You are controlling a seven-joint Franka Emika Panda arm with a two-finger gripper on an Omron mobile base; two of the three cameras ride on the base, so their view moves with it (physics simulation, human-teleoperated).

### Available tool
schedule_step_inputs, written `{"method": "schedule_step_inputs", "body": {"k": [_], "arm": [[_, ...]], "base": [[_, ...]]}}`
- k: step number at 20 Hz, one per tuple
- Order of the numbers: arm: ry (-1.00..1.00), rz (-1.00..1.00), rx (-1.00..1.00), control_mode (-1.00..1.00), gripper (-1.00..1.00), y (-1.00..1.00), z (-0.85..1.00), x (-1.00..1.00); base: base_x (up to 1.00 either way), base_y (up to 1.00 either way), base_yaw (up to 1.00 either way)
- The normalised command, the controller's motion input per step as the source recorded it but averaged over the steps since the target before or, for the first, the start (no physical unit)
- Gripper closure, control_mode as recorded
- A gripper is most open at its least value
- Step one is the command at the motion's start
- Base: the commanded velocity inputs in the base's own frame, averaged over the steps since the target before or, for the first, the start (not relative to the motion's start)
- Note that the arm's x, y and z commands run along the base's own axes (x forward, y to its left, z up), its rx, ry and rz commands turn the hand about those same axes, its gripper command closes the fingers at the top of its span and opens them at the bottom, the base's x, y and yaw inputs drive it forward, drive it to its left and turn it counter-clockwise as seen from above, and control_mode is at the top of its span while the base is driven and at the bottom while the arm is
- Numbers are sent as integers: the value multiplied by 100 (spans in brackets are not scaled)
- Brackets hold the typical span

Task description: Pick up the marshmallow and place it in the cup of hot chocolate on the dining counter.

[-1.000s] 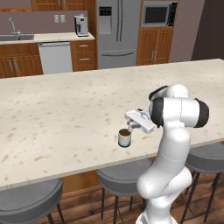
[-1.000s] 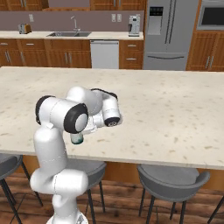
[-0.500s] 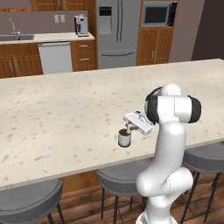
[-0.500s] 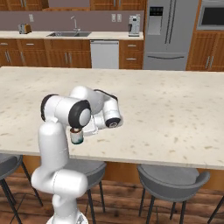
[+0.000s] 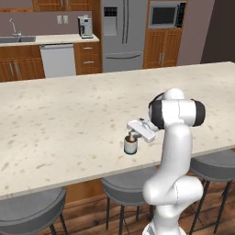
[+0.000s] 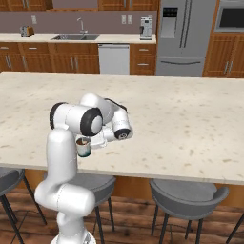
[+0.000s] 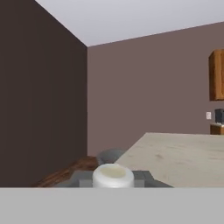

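gripper (image 7: 113,183): clamped on marshmallow (image 7: 113,175), held between jaws
cup (image 5: 130,145): just under jaws, near counter (image 5: 59,124) edge
step: carry done, drop pending
next: confirm centred over cup, then open jaws

No lettering, label, brand or number can be read on anything in these views

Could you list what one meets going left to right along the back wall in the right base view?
Toaster → sink faucet → dishwasher → coffee machine → refrigerator → microwave.
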Motion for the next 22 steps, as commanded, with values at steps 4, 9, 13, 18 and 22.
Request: {"method": "schedule_step_inputs", "body": {"k": [4,9,13,18,22], "arm": [[0,0,-4,-100,100,14,-23,22],[-2,0,-4,-100,-100,4,-24,4],[-15,0,0,-100,-100,0,0,-35],[-14,0,0,-100,-100,0,2,-26],[-14,0,0,-100,-100,0,40,-13]], "base": [[0,0,0],[0,0,0],[0,0,0],[0,0,0],[0,0,0]]}}
